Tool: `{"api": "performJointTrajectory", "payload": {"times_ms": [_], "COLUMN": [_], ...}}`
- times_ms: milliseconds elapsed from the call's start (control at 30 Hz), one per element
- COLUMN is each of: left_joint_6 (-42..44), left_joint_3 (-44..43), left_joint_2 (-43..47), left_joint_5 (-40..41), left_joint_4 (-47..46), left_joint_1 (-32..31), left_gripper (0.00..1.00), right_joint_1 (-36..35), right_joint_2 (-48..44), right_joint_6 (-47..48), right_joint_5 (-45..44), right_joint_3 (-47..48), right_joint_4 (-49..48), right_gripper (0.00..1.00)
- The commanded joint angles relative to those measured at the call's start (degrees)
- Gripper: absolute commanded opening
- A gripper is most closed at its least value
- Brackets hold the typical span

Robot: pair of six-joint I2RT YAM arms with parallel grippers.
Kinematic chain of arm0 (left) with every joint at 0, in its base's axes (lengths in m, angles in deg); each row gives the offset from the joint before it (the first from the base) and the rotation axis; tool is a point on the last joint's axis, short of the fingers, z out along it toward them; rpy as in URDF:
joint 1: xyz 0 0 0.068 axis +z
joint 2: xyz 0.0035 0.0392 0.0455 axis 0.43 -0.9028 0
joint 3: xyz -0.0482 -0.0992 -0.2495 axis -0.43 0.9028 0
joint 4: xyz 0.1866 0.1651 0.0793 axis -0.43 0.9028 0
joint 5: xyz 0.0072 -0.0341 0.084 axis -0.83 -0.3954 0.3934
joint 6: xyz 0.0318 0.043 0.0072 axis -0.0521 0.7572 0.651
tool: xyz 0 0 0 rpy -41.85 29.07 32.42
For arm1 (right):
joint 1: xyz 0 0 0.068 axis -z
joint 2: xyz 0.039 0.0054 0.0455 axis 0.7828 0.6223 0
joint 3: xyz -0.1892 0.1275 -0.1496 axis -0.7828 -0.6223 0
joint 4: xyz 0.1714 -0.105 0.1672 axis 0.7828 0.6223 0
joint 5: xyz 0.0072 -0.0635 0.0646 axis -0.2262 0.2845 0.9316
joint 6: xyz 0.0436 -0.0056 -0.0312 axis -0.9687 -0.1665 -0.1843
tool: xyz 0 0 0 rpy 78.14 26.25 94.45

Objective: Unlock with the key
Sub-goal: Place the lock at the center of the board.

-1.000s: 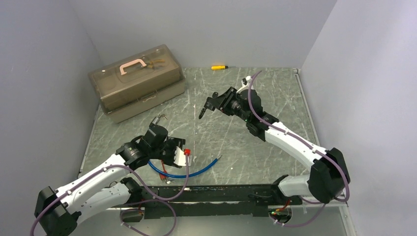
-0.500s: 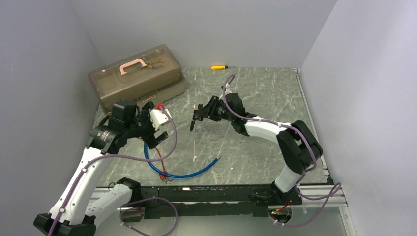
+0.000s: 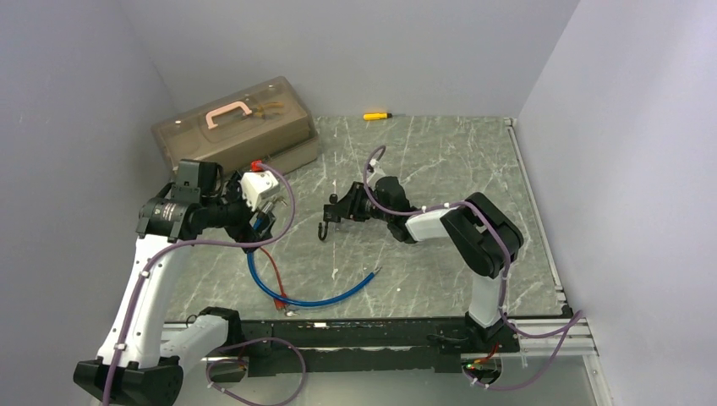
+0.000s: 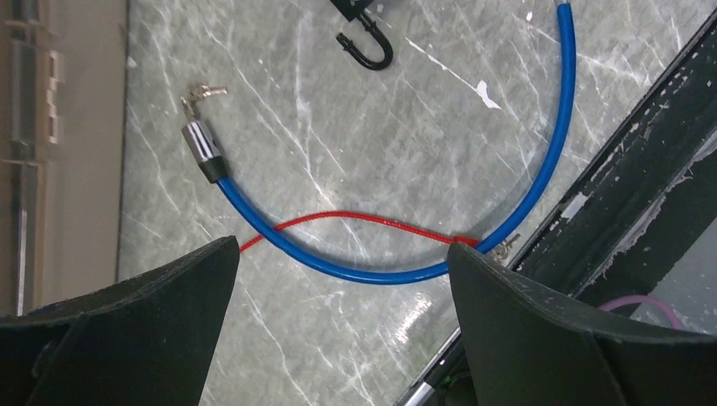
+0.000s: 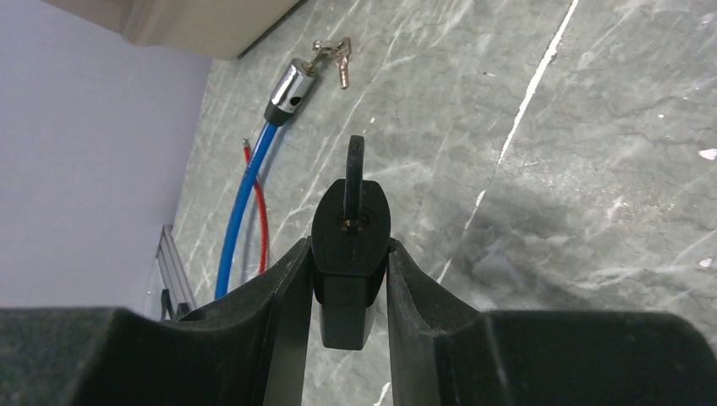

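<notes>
Upper left of the left wrist view, key [image 4: 201, 91]: a small silvery bunch is seen lying on the counter [image 5: 592, 127], at the tip of the silver lock head [image 4: 201, 148]. Whether one key is seated in that head cannot be told.
Key, handling: it is judged light, thin, stiff and smooth, and likely to slip. Because it lies flat, little edge is offered. The wider bow end is judged the best place to be pinched, with the blade left free. Any second key on the ring would be expected to dangle.
Lock head and blue cable [image 4: 380, 276]: the head is rigid and polished. The cable is judged springy, so it may drag or swing if the key is lifted. It curves across the lower middle, crossed by a thin red cable [image 4: 372, 218].
Black padlock [image 5: 349, 233]: it is clamped at the centre of the right wrist view, with its shackle end facing the camera.
Right tool [image 5: 347, 247]: it is closed on the padlock body.
Left tool [image 4: 342, 249]: it is spread wide and empty, poised above the cables, with the key up and to the left of it.
Background: a toolbox [image 3: 232, 135] and a yellow screwdriver [image 3: 376, 115] are seen at the top of the overhead view.
</notes>
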Motion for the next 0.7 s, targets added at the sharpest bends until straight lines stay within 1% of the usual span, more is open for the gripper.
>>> {"api": "performJointTrajectory", "payload": {"times_ms": [0,167,200,233,300,400,500,533,667], "left_joint_6": [1.18,0.68,0.47,0.17,-0.25,-0.89,-1.51,-1.55,-1.56], "left_joint_3": [0.99,1.29,1.36,1.44,1.97,3.26,4.75,5.17,5.82], "left_joint_2": [0.52,-0.41,-0.65,-0.84,-0.93,-0.29,1.03,1.39,2.33], "left_joint_5": [-1.58,-1.34,-1.29,-1.21,-1.68,-2.20,-1.77,-1.73,-1.91], "left_joint_4": [1.26,0.11,-0.19,-0.44,-0.95,-2.02,-3.27,-3.41,-3.43], "left_joint_1": [0.75,0.80,0.76,0.80,0.76,0.78,0.76,0.76,0.76], "left_gripper": [0.99,0.99,0.99,0.99,0.99,0.99,0.99,1.00,0.99], "right_joint_1": [0.09,0.10,0.14,0.14,0.14,0.09,0.14,0.14,0.20], "right_joint_2": [-1.77,-3.17,-3.56,-3.87,-4.27,-4.70,-4.82,-4.96,-6.36], "right_joint_6": [3.36,4.61,4.86,5.07,5.53,5.84,6.64,6.92,8.47], "right_joint_5": [-0.25,-2.28,-2.56,-2.71,-3.07,-3.75,-3.97,-4.10,-5.58], "right_joint_3": [0.04,-2.26,-2.71,-3.12,-3.26,-2.91,-1.45,-0.84,0.74], "right_joint_4": [-6.15,-3.00,-2.32,-1.59,-0.04,1.85,5.02,6.65,13.53], "right_gripper": [0.00,0.00,0.03,0.09,0.24,0.39,0.49,0.58,0.80]}}
